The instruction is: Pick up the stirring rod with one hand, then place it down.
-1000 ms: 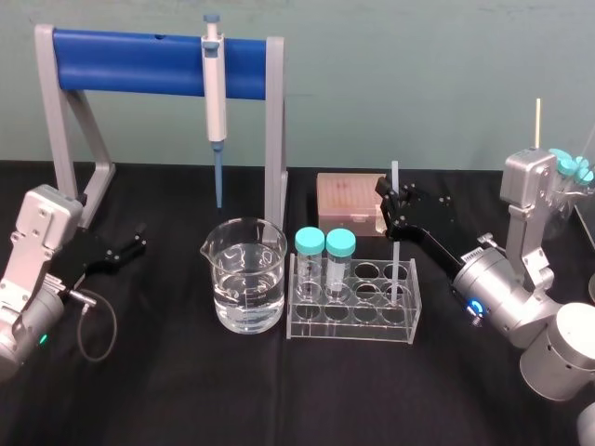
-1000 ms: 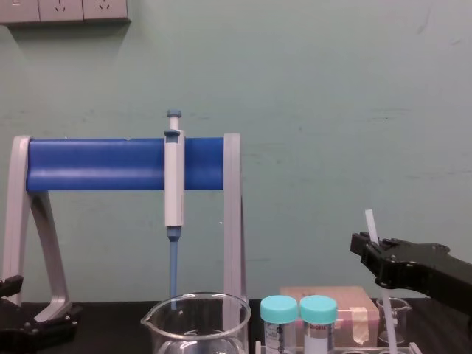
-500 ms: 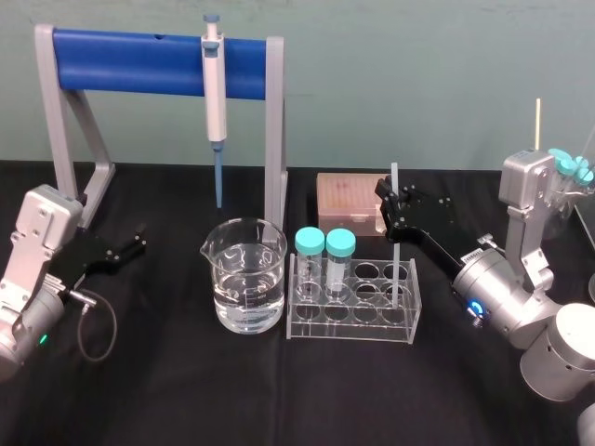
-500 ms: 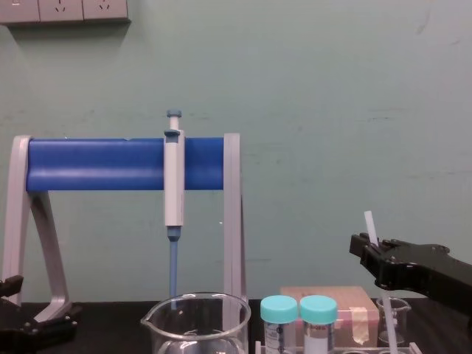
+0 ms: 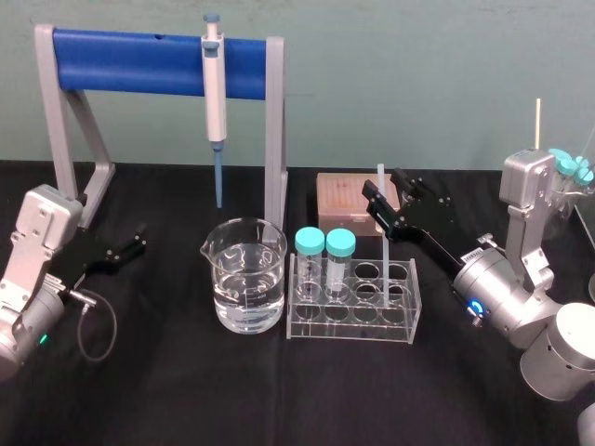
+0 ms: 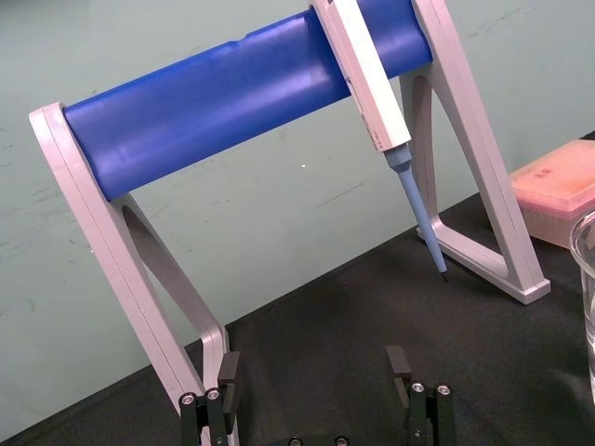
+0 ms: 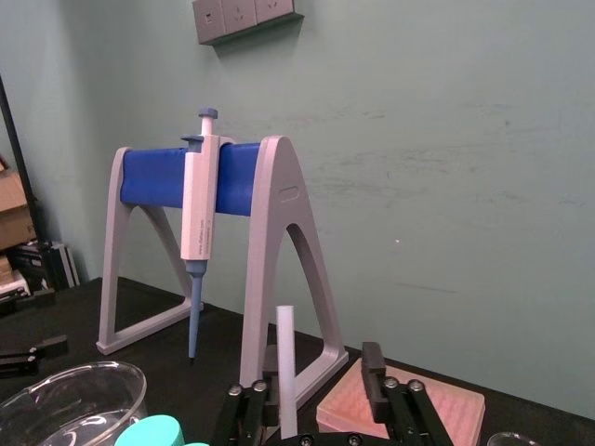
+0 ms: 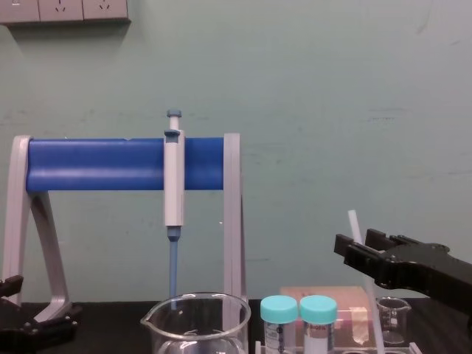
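Observation:
The stirring rod (image 5: 384, 218), thin and white, stands with its lower end in the clear tube rack (image 5: 353, 311) and leans a little to the left. My right gripper (image 5: 387, 190) is open around its upper part. The rod (image 7: 286, 372) rests against one finger (image 7: 249, 401), while the other finger (image 7: 372, 370) stands well apart from it. From the chest view the rod (image 8: 365, 280) slants up past the right gripper (image 8: 362, 248). My left gripper (image 5: 130, 245) is parked at the far left near the stand's foot, and its fingers (image 6: 398, 364) are open with nothing between them (image 6: 313, 372).
A beaker of water (image 5: 246, 274) sits left of the rack, which also holds two teal-capped tubes (image 5: 324, 247). A pipette (image 5: 214, 93) hangs on the blue-barred stand (image 5: 139, 60) at the back. A pink tip box (image 5: 346, 200) and a small beaker (image 8: 392, 317) lie behind the rack.
The right gripper's jaws have opened and let go of the rod. The rod's top has tipped to the left and now leans on one finger. The left arm has not moved.

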{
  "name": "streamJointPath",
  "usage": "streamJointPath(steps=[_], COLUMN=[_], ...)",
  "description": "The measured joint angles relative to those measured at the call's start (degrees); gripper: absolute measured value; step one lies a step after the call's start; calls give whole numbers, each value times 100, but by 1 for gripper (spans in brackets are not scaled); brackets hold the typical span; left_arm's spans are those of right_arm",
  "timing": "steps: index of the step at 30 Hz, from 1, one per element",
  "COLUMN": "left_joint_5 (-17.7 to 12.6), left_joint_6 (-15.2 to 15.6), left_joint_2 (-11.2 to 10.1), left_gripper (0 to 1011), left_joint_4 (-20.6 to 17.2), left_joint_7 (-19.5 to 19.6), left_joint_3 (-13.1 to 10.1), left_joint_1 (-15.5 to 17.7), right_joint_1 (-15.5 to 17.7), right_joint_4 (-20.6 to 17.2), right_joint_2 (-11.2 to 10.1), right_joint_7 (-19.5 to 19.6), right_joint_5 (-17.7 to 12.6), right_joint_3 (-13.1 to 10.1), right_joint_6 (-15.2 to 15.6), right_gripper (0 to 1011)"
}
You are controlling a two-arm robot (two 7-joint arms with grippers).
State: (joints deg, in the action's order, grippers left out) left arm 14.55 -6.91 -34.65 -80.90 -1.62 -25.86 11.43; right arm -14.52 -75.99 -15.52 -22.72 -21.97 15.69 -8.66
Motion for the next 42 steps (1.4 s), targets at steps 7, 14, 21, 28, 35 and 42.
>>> streamJointPath(steps=[7,14,21,28,35,42], left_joint_5=[0,0,0,0,0,0], left_joint_6=[0,0,0,0,0,0], left_joint_2=[0,0,0,0,0,0], left_gripper=[1000,1000,1000,1000,1000,1000], left_joint_4=[0,0,0,0,0,0], left_joint_7=[0,0,0,0,0,0], left_joint_3=[0,0,0,0,0,0], left_joint_1=[0,0,0,0,0,0], right_joint_1=[0,0,0,-2,76,183], right_joint_4=[0,0,0,-9,-138,-74], right_joint_2=[0,0,0,18,196,266], right_joint_7=[0,-3,-6,1,905,1530], right_joint_5=[-4,-4,-4,-5,398,819], right_joint_3=[0,0,0,-40,-407,-570], right_joint_6=[-3,-7,-7,-91,-365,160], right_gripper=[750,958,1003,1003,1003,1003])
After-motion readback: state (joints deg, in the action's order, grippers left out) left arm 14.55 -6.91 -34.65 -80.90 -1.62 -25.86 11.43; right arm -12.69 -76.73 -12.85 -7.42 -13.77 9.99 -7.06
